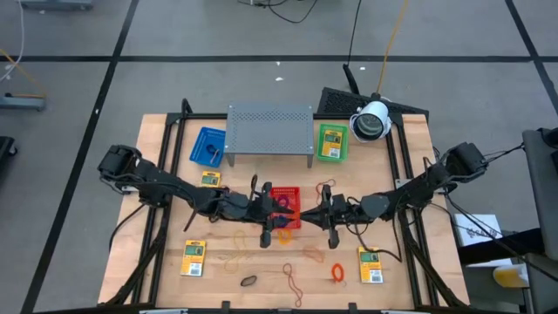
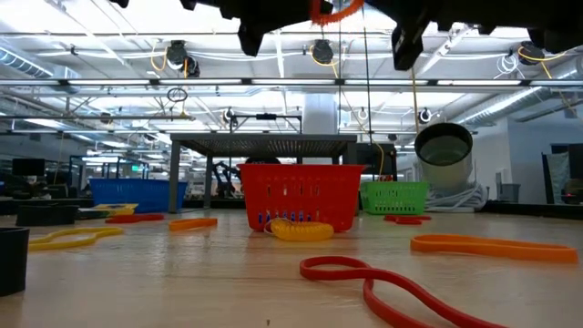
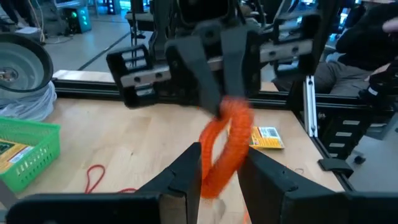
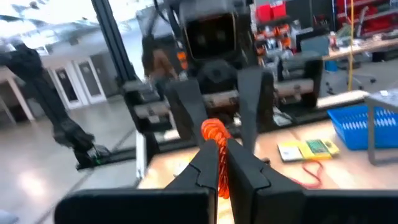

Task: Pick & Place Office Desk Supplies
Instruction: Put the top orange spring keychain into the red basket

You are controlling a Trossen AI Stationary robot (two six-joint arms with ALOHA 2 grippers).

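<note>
Orange rubber band (image 3: 225, 144), held slack at frame centre by the right claw alone, with the left claw (image 3: 221, 177) still open around it, could fall if released too soon.

Robotics lab: ceiling trusses (image 2: 291, 84), neighbouring workbenches (image 4: 367, 43)

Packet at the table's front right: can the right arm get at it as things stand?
Probably not yet: the packet lies bare, but the right gripper is shut on the orange band.
</note>
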